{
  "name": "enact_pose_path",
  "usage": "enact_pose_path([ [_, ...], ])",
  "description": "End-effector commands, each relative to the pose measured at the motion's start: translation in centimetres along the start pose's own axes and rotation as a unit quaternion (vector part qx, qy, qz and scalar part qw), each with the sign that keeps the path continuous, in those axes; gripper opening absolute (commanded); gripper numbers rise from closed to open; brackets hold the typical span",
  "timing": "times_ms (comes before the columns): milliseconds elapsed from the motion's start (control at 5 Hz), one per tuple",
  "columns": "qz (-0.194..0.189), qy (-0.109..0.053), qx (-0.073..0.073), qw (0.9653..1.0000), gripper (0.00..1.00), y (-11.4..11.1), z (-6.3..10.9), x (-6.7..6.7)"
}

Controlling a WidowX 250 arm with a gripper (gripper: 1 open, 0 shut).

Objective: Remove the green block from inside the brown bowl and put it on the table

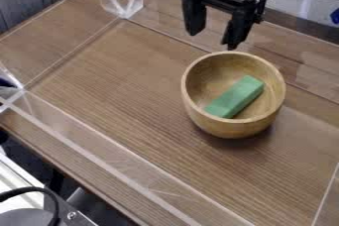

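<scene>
Brown wood-grain table (119,81), plank lines running diagonally, fills most of the frame. Brown bowl (197,79), 1 count, round, thick-walled, smooth-rimmed, upright on the table right of centre. Green block (236,97), 1 count, elongated, inside the bowl, lying on its inner floor and slanted, 1 end toward the upper right, the other toward the lower left. Black gripper (216,34) at top of frame, right of centre, pointing down, just above the bowl's upper rim in the picture; 2 fingers spread wide, nothing between them. Clear plastic walls (113,161) border the table, 1 running along the lower left. Lower left corner: a white and black rounded object (24,202), partly cut off, identity unclear.
</scene>
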State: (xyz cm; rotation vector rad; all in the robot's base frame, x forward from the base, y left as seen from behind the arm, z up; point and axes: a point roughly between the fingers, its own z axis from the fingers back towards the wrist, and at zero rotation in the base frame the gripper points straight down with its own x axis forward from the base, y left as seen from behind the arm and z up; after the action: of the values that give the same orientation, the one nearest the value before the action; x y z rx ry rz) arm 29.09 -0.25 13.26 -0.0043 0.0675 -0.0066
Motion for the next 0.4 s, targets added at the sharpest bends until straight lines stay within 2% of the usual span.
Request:
enact_pose_path([
  [0,-0.005,0.008,0.002,1.0,1.0,-0.3,-1.1,-0.1],
  [200,-0.016,0.014,0.001,0.9998,1.0,-0.7,-2.5,-0.7],
])
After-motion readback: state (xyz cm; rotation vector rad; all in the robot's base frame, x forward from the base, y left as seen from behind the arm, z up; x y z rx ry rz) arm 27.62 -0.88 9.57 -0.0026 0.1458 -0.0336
